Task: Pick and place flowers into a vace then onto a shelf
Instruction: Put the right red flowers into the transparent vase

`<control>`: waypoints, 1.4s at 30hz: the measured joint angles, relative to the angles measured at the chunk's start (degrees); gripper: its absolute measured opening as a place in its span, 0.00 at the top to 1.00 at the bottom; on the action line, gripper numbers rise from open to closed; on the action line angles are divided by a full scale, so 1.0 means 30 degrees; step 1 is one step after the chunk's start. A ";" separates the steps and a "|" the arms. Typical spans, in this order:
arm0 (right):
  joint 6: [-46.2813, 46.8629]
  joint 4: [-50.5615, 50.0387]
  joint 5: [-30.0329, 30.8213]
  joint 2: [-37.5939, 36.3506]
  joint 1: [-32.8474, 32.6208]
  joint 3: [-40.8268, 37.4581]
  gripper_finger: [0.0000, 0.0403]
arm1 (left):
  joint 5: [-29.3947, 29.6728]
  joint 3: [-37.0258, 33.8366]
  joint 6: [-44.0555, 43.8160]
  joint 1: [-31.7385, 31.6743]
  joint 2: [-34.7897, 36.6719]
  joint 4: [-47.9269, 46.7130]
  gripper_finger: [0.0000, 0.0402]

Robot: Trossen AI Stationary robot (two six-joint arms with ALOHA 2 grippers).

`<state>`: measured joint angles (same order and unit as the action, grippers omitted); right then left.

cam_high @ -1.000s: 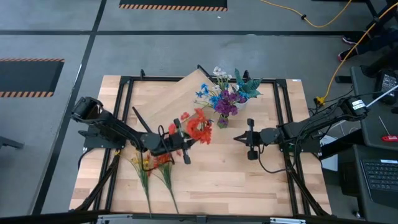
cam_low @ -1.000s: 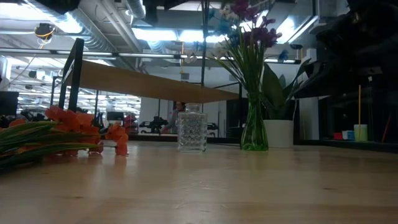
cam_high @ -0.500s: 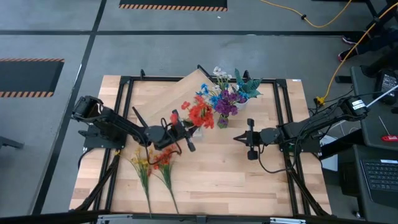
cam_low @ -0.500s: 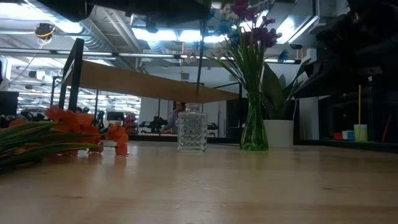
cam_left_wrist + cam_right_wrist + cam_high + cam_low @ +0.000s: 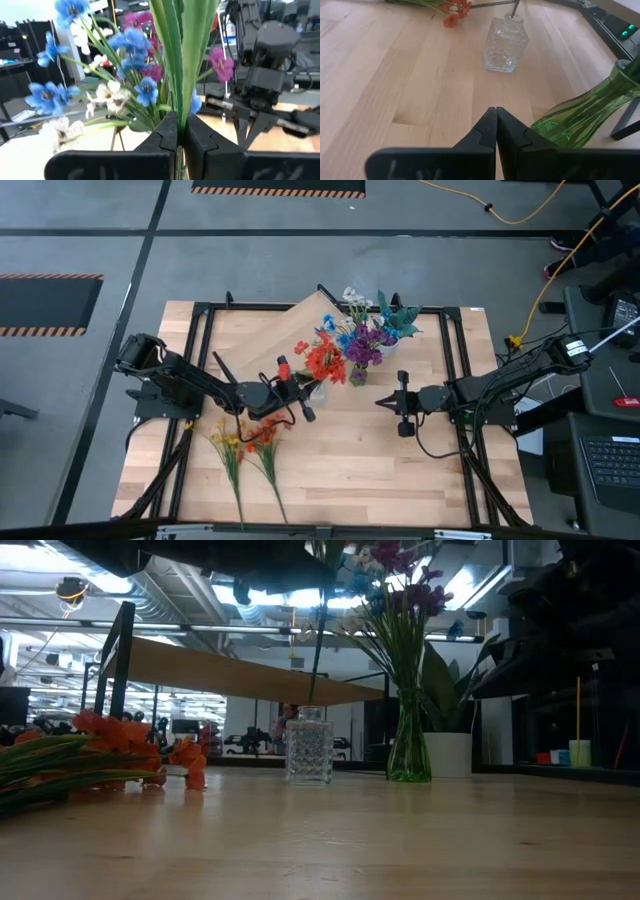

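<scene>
- Left hand (image 5: 297, 388) clenched on red flower spray (image 5: 322, 363); stem tip entering clear glass vase (image 5: 506, 44); misalignment could topple it
- Right hand (image 5: 385, 402) clenched empty, waiting above bench (image 5: 350, 460)

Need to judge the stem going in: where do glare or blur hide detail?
Low view: bright ceiling lights behind the clear vase silhouette the stem. Left wrist view: the stems held in the left gripper are near and soft. Right wrist view: clear.
</scene>
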<state>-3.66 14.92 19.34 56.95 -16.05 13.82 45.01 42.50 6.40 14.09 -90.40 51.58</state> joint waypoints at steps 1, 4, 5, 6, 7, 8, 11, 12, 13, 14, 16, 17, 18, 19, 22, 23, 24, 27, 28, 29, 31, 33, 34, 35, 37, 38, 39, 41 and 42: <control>-0.0002 0.0000 0.0002 0.0000 0.0000 0.0000 0.98 | 0.0098 0.0000 -0.0036 0.0000 -0.0012 -0.0106 0.99; 0.0007 0.0000 -0.0003 0.0000 0.0000 0.0000 0.98 | 0.0149 0.0000 -0.0038 0.0000 -0.0012 -0.0055 0.99; 0.0015 0.0000 0.0003 0.0000 0.0000 0.0000 0.98 | 0.0148 0.0000 -0.0053 0.0000 -0.0012 -0.0069 0.98; 0.0015 0.0000 0.0002 0.0000 0.0000 0.0000 0.98 | 0.0142 0.0000 -0.0053 0.0000 -0.0012 -0.0070 0.98; 0.0017 0.0000 0.0002 0.0000 0.0000 0.0000 0.98 | 0.0141 0.0000 -0.0053 -0.0005 -0.0012 -0.0063 0.98; 0.0022 0.0000 0.0003 0.0000 0.0000 0.0000 0.98 | 0.0141 0.0000 -0.0068 0.0000 -0.0012 -0.0099 0.98; 0.0029 0.0000 0.0003 0.0000 0.0000 0.0000 0.98 | 0.0121 0.0000 -0.0281 -0.0064 -0.0012 -0.0315 0.98; 0.0036 0.0000 -0.0003 0.0000 0.0000 0.0000 0.98 | 0.0119 0.0000 -0.0388 -0.0104 -0.0012 -0.0458 0.98; 0.0036 0.0000 0.0004 0.0000 0.0000 0.0000 0.98 | 0.0121 0.0000 -0.0439 -0.0121 -0.0012 -0.0644 0.98; 0.0036 0.0001 0.0004 0.0000 0.0000 0.0000 0.98 | 0.0126 0.0000 -0.0446 -0.0163 -0.0012 -0.0763 0.98; 0.0036 0.0000 -0.0003 0.0000 0.0000 0.0000 0.98 | 0.0119 0.0000 -0.0502 -0.0247 -0.0054 -0.0721 0.97; 0.0036 0.0000 0.0000 0.0000 0.0000 0.0000 0.98 | 0.0105 0.0013 -0.0596 -0.0257 -0.0129 -0.0688 0.97; 0.0036 0.0000 0.0004 0.0000 0.0000 0.0000 0.98 | 0.0083 0.0015 -0.0634 -0.0270 -0.0175 -0.0768 0.97; 0.0036 0.0000 0.0004 0.0000 0.0000 0.0000 0.98 | 0.0087 0.0015 -0.0675 -0.0291 -0.0222 -0.0833 0.97; 0.0036 0.0000 -0.0002 0.0000 0.0001 0.0000 0.98 | 0.0066 0.0020 -0.0796 -0.0408 -0.0663 -0.0759 0.97; 0.0042 0.0002 0.0004 0.0000 0.0000 0.0000 0.98 | 0.0089 0.0015 -0.0803 -0.0415 -0.0802 -0.0780 0.97; 0.0051 -0.0010 0.0004 0.0000 0.0005 0.0000 0.98 | 0.0089 0.0015 -0.0810 -0.0429 -0.0969 -0.0572 0.97; 0.0054 -0.0036 0.0004 0.0000 0.0002 0.0000 0.98 | 0.0151 0.0015 -0.0533 -0.0481 -0.1251 -0.0226 0.97; 0.0052 -0.0039 0.0004 0.0001 0.0007 0.0000 0.98 | 0.0139 0.0015 -0.0484 -0.0488 -0.1293 -0.0102 0.97; 0.0051 -0.0051 0.0004 0.0007 0.0003 0.0000 0.98 | 0.0225 0.0015 -0.0466 -0.0488 -0.1325 -0.0030 0.97; 0.0051 -0.0051 0.0004 0.0007 0.0000 0.0000 0.98 | 0.0653 0.0015 -0.0439 -0.0457 -0.1389 -0.0088 0.97; 0.0051 -0.0077 0.0004 0.0007 0.0000 0.0000 0.98 | 0.0957 0.0015 -0.0439 -0.0373 -0.1389 -0.0134 0.98; 0.0051 -0.0080 0.0004 0.0015 0.0005 0.0000 0.98 | 0.1031 0.0015 -0.0439 -0.0345 -0.1389 -0.0135 0.98; 0.0051 -0.0080 0.0004 0.0015 0.0007 0.0000 0.98 | 0.1066 0.0015 -0.0439 -0.0335 -0.1389 -0.0158 0.98; 0.0051 -0.0080 0.0004 0.0015 0.0000 0.0000 0.98 | 0.1106 0.0015 -0.0415 -0.0276 -0.1389 -0.0157 0.97; 0.0051 -0.0080 0.0004 0.0015 0.0007 0.0000 0.98 | 0.1165 0.0015 -0.0401 -0.0223 -0.1389 -0.0157 0.97; 0.0051 -0.0080 0.0001 0.0015 0.0003 0.0000 0.98 | 0.1228 0.0015 -0.0381 -0.0211 -0.1389 -0.0165 0.97; 0.0051 -0.0080 0.0004 0.0015 0.0000 0.0000 0.98 | 0.1264 0.0015 -0.0381 -0.0204 -0.1389 -0.0215 0.96; 0.0051 -0.0080 0.0004 0.0015 0.0000 0.0000 0.98 | 0.1240 0.0015 -0.0381 -0.0211 -0.1389 -0.0297 0.96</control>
<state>-3.51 14.68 19.35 56.99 -16.05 13.82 48.73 42.54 5.26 13.45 -94.56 50.69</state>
